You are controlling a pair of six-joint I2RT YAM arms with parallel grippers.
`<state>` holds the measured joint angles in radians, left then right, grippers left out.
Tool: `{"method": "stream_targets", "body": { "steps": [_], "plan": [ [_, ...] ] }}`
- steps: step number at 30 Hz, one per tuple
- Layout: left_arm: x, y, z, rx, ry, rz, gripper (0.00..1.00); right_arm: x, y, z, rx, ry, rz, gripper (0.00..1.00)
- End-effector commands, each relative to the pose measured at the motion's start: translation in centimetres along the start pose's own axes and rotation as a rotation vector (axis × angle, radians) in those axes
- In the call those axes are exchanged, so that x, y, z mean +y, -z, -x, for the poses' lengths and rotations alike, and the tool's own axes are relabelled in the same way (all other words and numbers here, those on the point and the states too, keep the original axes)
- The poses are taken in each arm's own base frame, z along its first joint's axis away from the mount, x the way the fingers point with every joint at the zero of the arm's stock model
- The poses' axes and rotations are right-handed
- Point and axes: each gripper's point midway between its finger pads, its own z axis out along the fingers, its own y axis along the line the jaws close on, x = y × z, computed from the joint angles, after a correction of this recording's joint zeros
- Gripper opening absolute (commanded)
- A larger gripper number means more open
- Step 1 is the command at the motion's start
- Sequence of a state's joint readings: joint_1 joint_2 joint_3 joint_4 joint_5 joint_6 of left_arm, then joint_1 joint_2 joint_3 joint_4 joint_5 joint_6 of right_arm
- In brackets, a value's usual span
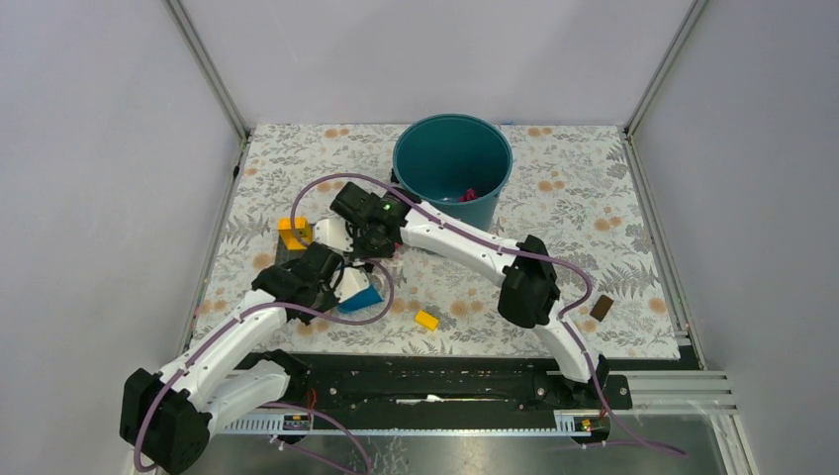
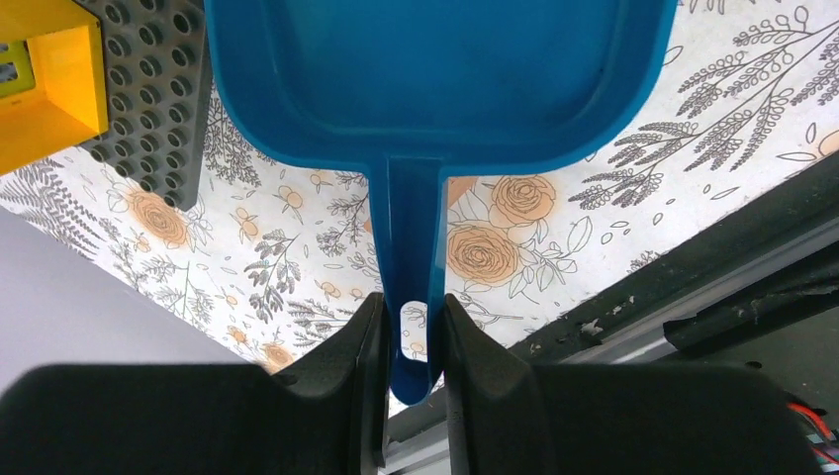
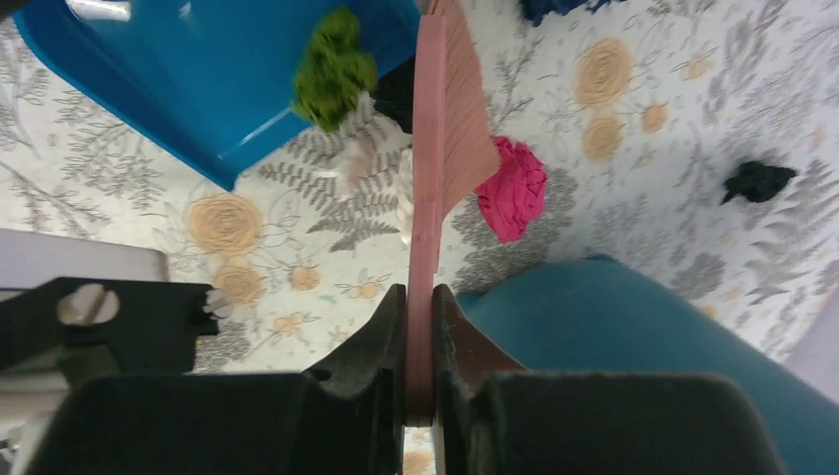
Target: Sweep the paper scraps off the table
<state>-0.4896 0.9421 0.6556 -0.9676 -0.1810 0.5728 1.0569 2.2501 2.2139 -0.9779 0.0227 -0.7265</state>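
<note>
My left gripper (image 2: 414, 317) is shut on the handle of a blue dustpan (image 2: 435, 79), whose pan lies on the floral table (image 1: 594, 198). My right gripper (image 3: 419, 297) is shut on a pink brush (image 3: 445, 129) with its bristles down beside the pan's lip. A green paper scrap (image 3: 333, 67) sits at the lip. A white scrap (image 3: 381, 168) lies left of the brush and a magenta scrap (image 3: 512, 193) right of it. A black scrap (image 3: 757, 181) and a dark blue scrap (image 3: 554, 8) lie farther off. In the top view both grippers (image 1: 331, 277) (image 1: 371, 237) meet left of centre.
A teal bucket (image 1: 452, 163) stands at the back centre with a magenta scrap (image 1: 467, 194) inside. A yellow brick (image 1: 294, 234) on a grey studded plate (image 2: 163, 89) sits left of the dustpan. A small yellow brick (image 1: 426, 320) and a brown block (image 1: 601, 307) lie near the front.
</note>
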Motion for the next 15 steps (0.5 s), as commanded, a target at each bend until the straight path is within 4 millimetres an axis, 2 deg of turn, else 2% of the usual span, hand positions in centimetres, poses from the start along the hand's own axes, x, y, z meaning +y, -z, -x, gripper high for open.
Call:
{"method": "stream_targets", "body": {
  "steps": [1, 3, 7, 11, 15],
  "plan": [
    [-0.9, 0.3, -2.5, 0.102, -0.032, -0.057, 0.0, 5.2, 6.8, 0.1, -0.053, -0.131, 0.2, 0.0],
    [-1.3, 0.6, -3.1, 0.123, -0.046, -0.072, 0.0, 5.0, 8.0, 0.7, -0.081, -0.166, 0.193, 0.0],
    [-1.7, 1.1, -4.2, 0.154, -0.073, -0.087, 0.0, 3.3, 9.7, 2.4, -0.145, -0.228, 0.117, 0.0],
    [-1.9, 1.5, -5.3, 0.179, -0.103, -0.09, 0.0, -0.2, 10.3, 3.4, -0.187, -0.286, -0.057, 0.0],
    [-1.8, 2.3, -5.9, 0.161, -0.147, -0.071, 0.0, -4.6, 10.3, 2.8, -0.171, -0.307, -0.29, 0.0]
  ]
}}
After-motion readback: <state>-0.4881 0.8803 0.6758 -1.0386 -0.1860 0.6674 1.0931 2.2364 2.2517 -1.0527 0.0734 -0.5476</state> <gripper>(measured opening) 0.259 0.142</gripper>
